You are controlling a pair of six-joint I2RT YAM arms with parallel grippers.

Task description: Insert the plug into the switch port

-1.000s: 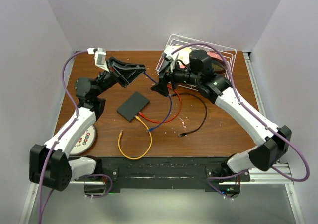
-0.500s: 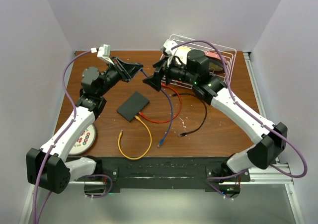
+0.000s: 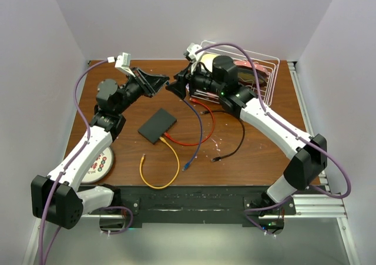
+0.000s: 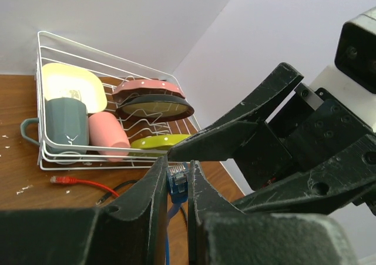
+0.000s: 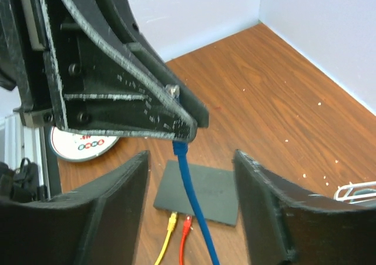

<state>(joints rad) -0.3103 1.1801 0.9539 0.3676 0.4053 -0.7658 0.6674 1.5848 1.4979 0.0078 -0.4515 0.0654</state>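
We read this as a mid-air hand-over ahead of the insertion. The left gripper has its jaws clamped on the blue plug of the thin blue cable, held above the brown wooden desk. The right gripper faces it with jaws spread wide and holding nothing; from its wrist view the cord hangs in line with the gap.

The small flat matte-black switch lies on the desk below them, near the middle.

Next, we judge, the right jaws should close squarely on the cord just behind the plug before the left lets go. Then the plug must be lined up with a free port.

We count:
- one switch
- four cables: the blue one, a yellow cable and a red cable already seated in the switch, and a loose black cable
- one white wire basket
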